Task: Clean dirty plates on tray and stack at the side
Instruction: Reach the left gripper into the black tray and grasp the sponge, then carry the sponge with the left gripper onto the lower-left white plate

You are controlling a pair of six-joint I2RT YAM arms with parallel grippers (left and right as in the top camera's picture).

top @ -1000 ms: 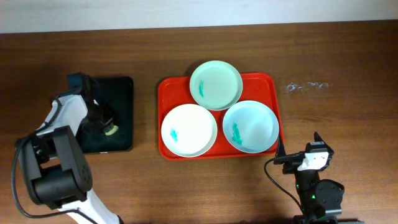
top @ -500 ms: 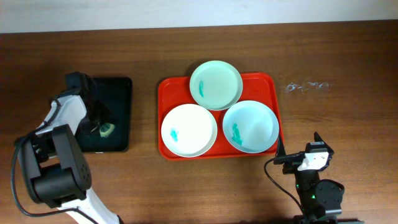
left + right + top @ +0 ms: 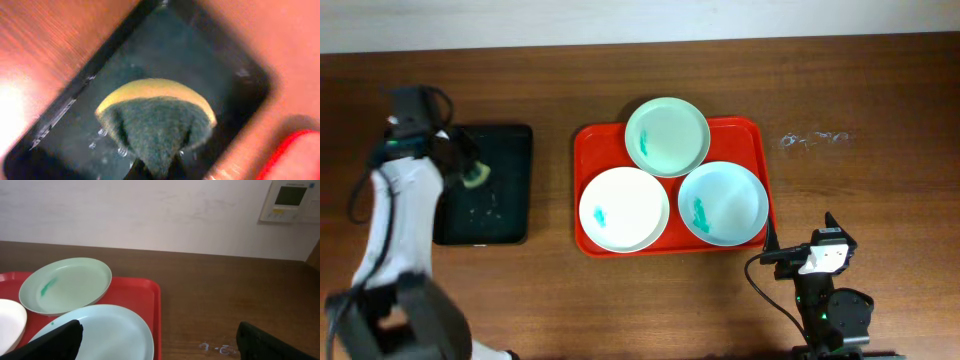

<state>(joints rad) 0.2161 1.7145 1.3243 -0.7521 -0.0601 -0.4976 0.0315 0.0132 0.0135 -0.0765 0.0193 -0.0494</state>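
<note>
Three plates lie on the red tray [image 3: 590,140]: a mint one at the back [image 3: 667,136], a white one front left [image 3: 624,209] and a pale one front right [image 3: 723,203], each with a teal smear. My left gripper [image 3: 468,172] is shut on a yellow-and-green sponge [image 3: 157,120], held over the back of the black tray [image 3: 500,200]. Water drops lie in the black tray beneath the sponge. Left of the red tray, the left gripper is apart from the plates. My right gripper [image 3: 160,347] stands open near the table's front edge, beside the tray's right front corner.
Wet spots lie in the black tray [image 3: 200,55]. A small patch of water drops [image 3: 810,139] sits on the bare wooden table right of the red tray. A wall with a control panel [image 3: 291,200] rises behind the table.
My left gripper closed on the sponge in the black tray, lifted it and carried it toward the tray's back left. The right arm and the plates have not moved.
</note>
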